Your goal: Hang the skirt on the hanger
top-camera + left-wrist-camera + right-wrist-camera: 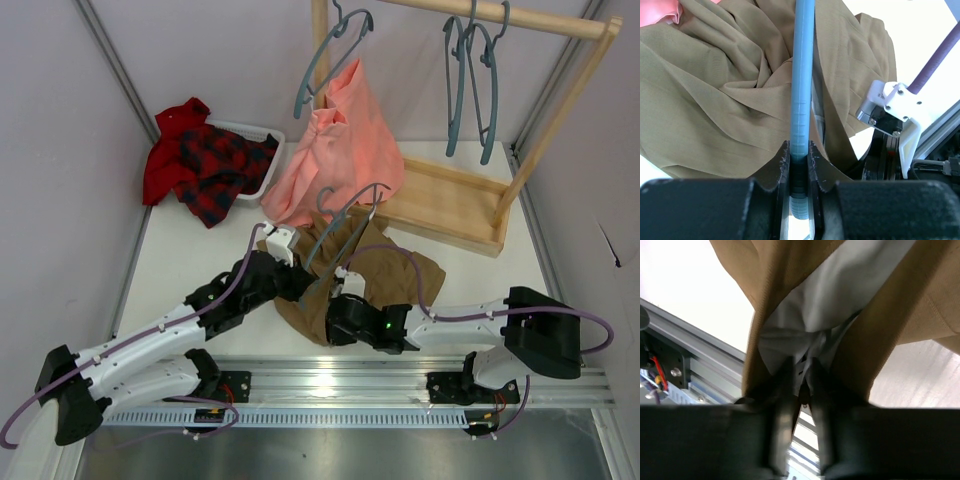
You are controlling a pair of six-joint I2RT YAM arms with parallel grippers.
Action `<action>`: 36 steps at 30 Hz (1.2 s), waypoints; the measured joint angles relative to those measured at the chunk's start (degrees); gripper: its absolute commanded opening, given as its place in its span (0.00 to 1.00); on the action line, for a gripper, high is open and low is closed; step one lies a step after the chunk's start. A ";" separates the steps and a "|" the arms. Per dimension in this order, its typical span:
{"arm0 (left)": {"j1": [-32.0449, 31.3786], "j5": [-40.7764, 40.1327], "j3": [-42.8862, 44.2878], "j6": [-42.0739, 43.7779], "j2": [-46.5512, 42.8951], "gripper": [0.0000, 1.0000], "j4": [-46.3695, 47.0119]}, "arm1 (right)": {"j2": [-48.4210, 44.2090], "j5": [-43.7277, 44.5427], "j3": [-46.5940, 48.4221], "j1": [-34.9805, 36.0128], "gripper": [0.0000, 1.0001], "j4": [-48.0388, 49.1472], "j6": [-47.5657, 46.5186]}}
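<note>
The khaki skirt (392, 268) lies crumpled on the table in front of the wooden rack. Its folds fill the left wrist view (715, 90). A grey-blue hanger (345, 212) slants above it, hook towards the rack. My left gripper (298, 272) is shut on the hanger's lower bar (802, 90), which runs straight up from the jaws (800, 152). My right gripper (341, 292) sits at the skirt's near edge. In the right wrist view its jaws (802, 377) stand narrow, pinching the skirt's waist, where white lining (810, 305) shows between khaki folds (890, 315).
A salmon-pink garment (340, 140) hangs from the wooden rack (450, 200), below a hanger (335, 50). Two spare hangers (470, 80) hang on the rail. A red-and-black plaid garment (210, 165) fills a white basket (262, 135) at back left. A metal rail (350, 375) runs along the near edge.
</note>
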 measured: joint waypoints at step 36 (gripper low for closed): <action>0.00 0.87 0.00 -0.02 -0.11 0.00 0.48 | -13.00 12.28 2.40 4.48 0.13 -10.64 -1.79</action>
